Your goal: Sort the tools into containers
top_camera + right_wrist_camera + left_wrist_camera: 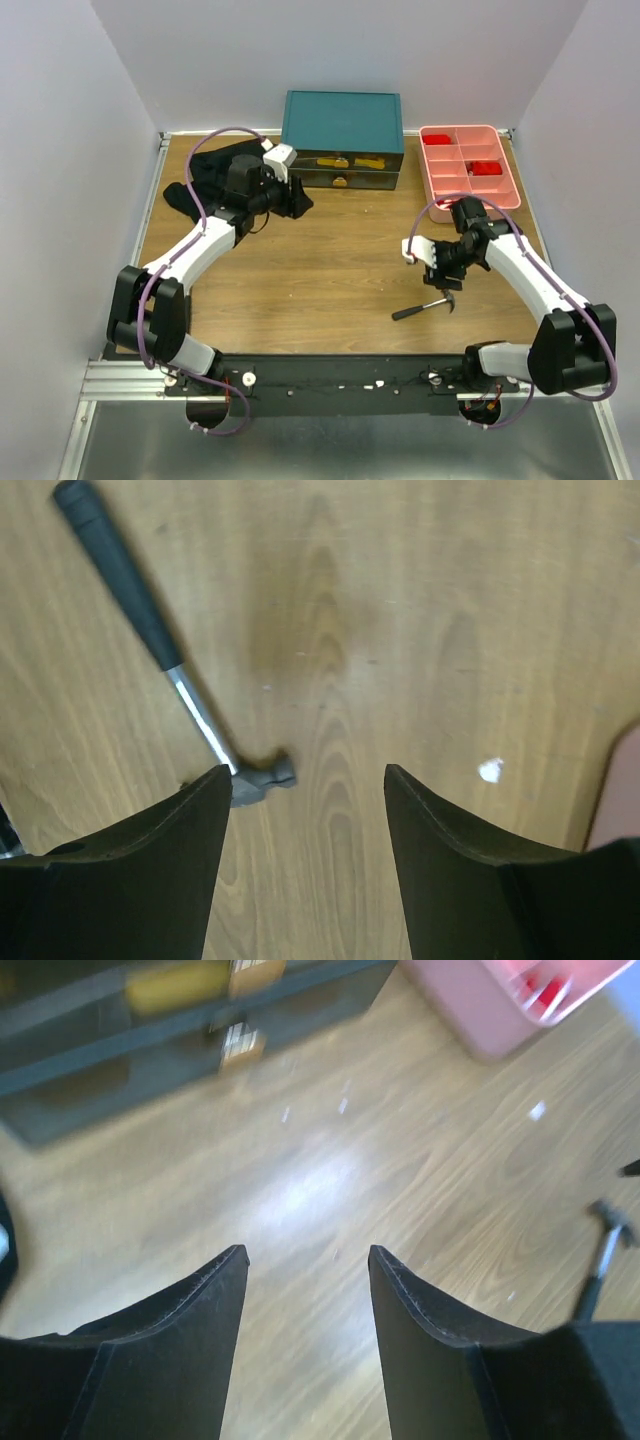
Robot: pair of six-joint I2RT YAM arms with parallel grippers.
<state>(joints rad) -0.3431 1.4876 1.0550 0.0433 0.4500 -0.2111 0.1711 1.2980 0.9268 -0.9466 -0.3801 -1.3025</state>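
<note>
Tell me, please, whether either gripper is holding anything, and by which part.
Nothing is held. The left gripper and right gripper stand open and empty; the hammer lies free on the table beside the right one.

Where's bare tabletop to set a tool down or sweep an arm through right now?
Widest free patch: the table centre, bordered by the teal cabinet, the hammer and the left arm. A narrow bare gap runs between cabinet and pink tray. Crowded: the far-left corner under the black cloth, and around the hammer by the right gripper.
</note>
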